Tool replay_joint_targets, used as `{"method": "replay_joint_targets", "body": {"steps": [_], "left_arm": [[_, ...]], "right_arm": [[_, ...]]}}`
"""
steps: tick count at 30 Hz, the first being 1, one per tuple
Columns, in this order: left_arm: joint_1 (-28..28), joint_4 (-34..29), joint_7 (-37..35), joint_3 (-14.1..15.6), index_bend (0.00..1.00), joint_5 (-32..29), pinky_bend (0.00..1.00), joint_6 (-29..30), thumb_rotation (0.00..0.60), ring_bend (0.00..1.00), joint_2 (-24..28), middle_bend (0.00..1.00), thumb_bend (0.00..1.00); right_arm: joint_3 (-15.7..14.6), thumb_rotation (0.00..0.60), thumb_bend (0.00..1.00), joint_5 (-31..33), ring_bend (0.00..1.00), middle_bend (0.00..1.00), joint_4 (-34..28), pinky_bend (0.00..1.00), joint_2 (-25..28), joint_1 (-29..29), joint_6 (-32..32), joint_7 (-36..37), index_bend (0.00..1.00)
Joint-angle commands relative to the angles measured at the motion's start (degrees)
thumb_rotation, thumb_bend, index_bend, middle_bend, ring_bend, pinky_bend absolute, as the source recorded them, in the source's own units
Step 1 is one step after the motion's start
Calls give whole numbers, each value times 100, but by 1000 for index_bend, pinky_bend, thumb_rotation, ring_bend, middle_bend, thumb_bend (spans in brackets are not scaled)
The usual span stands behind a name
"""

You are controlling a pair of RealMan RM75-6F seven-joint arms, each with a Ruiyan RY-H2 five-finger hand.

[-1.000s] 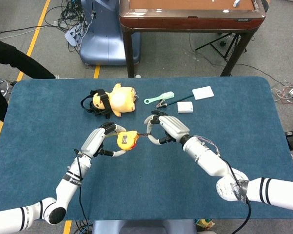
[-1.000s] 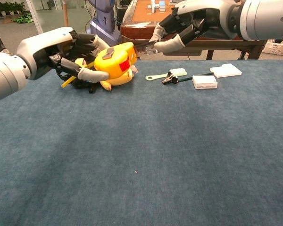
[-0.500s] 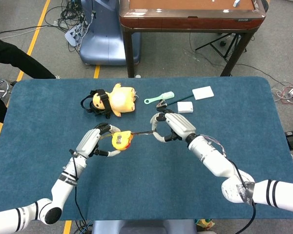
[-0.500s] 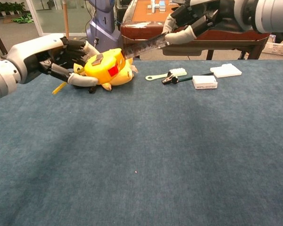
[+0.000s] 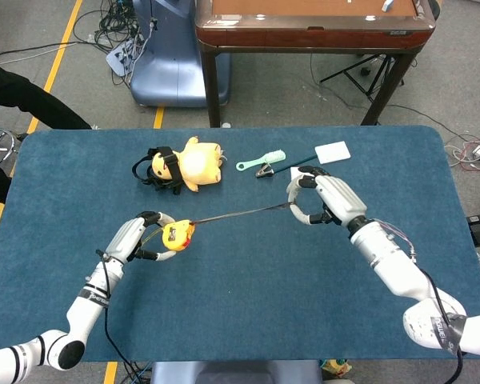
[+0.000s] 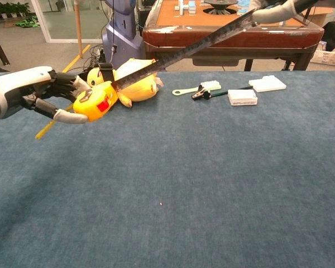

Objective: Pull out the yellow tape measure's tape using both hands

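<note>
My left hand (image 5: 136, 238) (image 6: 42, 97) grips the yellow tape measure (image 5: 178, 235) (image 6: 96, 103) above the left part of the blue table (image 5: 224, 312). Its tape (image 5: 238, 213) (image 6: 178, 54) runs out taut up and to the right. My right hand (image 5: 324, 200) pinches the tape's end above the table's right middle. In the chest view only the right hand's fingertips (image 6: 271, 11) show at the top edge, holding the tape's end.
A yellow plush toy with a black strap (image 5: 186, 165) (image 6: 135, 84) lies behind the tape measure. A green brush (image 5: 261, 161) (image 6: 197, 88), a clip (image 5: 265, 170), a white box (image 5: 303, 175) (image 6: 242, 97) and a white pad (image 5: 333, 152) (image 6: 267, 84) lie at the back right. A brown table (image 5: 312, 24) stands behind.
Both hands have moved apart: the left with the case down and to the left, the right up and to the right. The drawn-out tape has grown from a short stub to a long span.
</note>
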Motion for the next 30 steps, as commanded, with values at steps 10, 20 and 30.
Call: {"method": "replay_joint_targets", "body": {"steps": [10, 20, 30], "left_arm": [[205, 305, -537, 124, 499, 168, 102, -93, 600, 305, 75, 474, 154], [312, 555, -1049, 272, 500, 759, 102, 127, 600, 305, 29, 473, 154], [289, 641, -1141, 327, 500, 972, 102, 182, 600, 305, -7, 473, 154]], "right_arm": [[36, 600, 585, -500, 126, 379, -292, 61, 801, -702, 323, 601, 695], [18, 600, 585, -989, 129, 381, -489, 61, 1278, -1070, -26, 1615, 697], [-3, 600, 586, -1310, 129, 381, -404, 61, 1400, -1181, -114, 1990, 697]]}}
